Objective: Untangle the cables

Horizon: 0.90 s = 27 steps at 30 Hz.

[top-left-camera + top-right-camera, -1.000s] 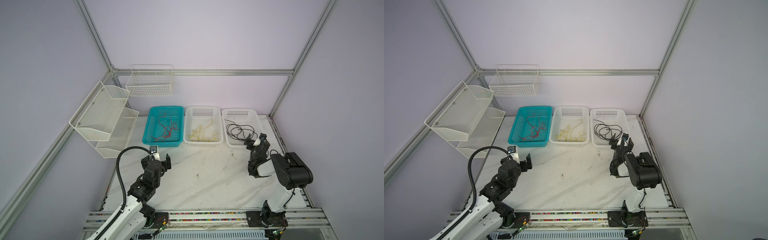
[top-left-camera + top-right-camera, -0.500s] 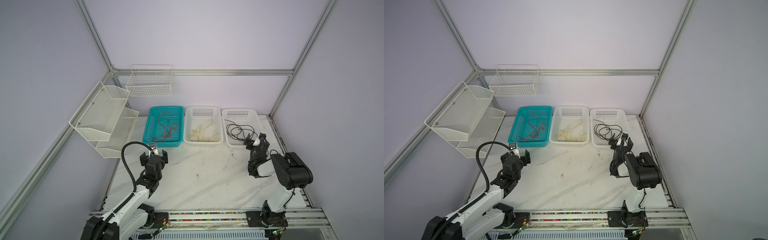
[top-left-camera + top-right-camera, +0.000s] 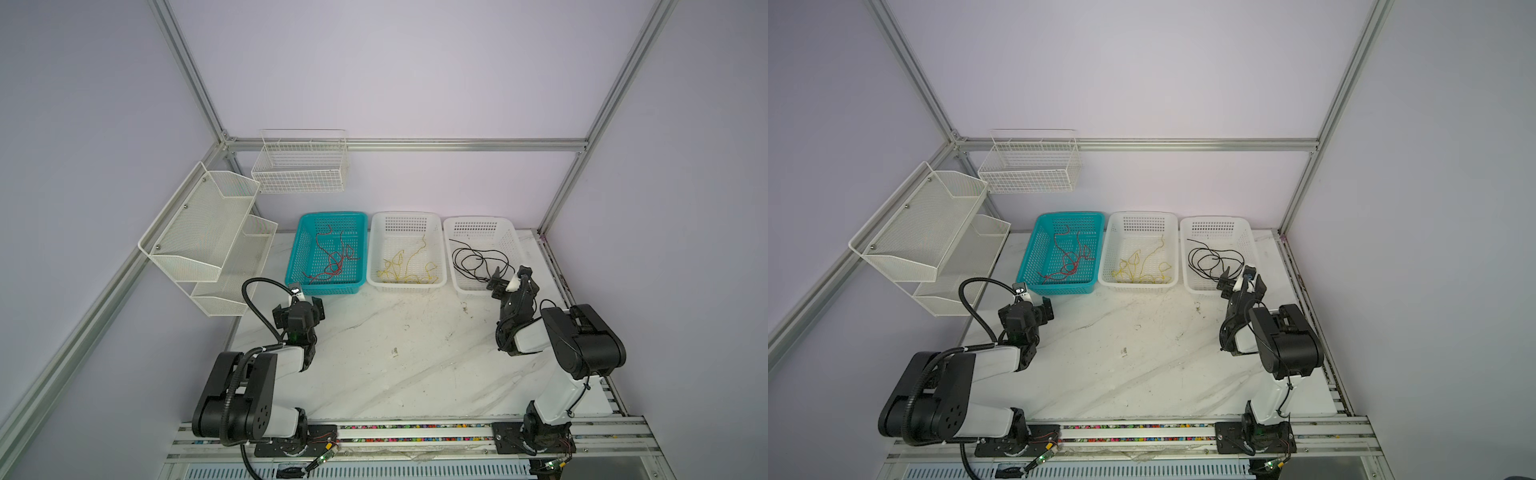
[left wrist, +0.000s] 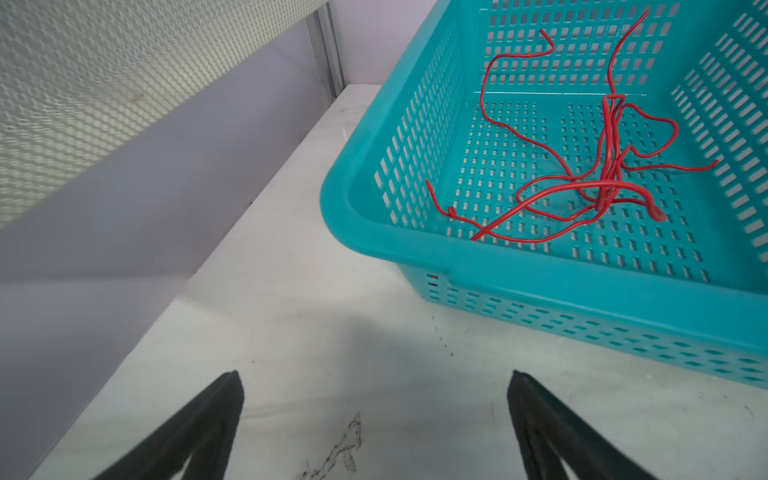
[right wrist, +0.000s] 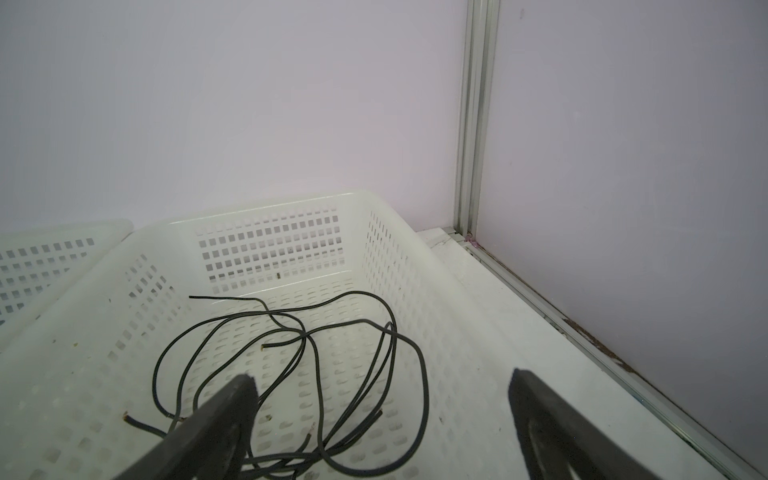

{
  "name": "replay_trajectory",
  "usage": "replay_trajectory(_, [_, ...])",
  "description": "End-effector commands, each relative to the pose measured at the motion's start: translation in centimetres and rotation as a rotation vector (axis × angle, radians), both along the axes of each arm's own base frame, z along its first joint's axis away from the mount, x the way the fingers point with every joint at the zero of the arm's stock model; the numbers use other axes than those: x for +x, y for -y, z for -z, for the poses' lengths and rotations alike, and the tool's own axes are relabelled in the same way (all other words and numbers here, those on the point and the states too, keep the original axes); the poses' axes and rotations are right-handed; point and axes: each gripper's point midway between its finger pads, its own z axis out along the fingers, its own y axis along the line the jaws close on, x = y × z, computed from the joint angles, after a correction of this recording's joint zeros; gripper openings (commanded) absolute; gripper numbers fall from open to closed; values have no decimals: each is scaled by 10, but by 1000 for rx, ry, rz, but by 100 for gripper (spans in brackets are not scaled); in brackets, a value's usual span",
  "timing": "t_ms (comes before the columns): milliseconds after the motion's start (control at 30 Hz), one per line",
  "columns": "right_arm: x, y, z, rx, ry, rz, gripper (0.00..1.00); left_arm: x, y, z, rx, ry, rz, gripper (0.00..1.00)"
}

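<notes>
Across the middle of both top views, three perforated plastic baskets stand in a row at the back of the white marbled counter. The thin red cables lie tangled in the teal basket on the left. The thin yellow cables are in the middle white basket, and the thin black cables are in the right white basket. The left hand is spread wide and empty over bare counter just before the teal basket. The right hand is also spread and holds nothing, at the right white basket's near right corner.
</notes>
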Motion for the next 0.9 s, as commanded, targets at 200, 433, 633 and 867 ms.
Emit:
replay_trajectory(200, [-2, -5, 4, -15, -5, -18, 97, 33, 12, -18, -42, 112, 129, 100])
replay_trajectory(433, [-1, -7, 4, -15, -7, -30, 97, 32, 15, -21, -11, 147, 146, 100])
replay_trajectory(633, [0, -7, 4, -12, -9, -32, 97, 32, 15, -21, -9, 150, 146, 100])
replay_trajectory(867, [0, -7, 4, -13, -9, -32, 97, 32, 15, -21, -10, 151, 145, 100])
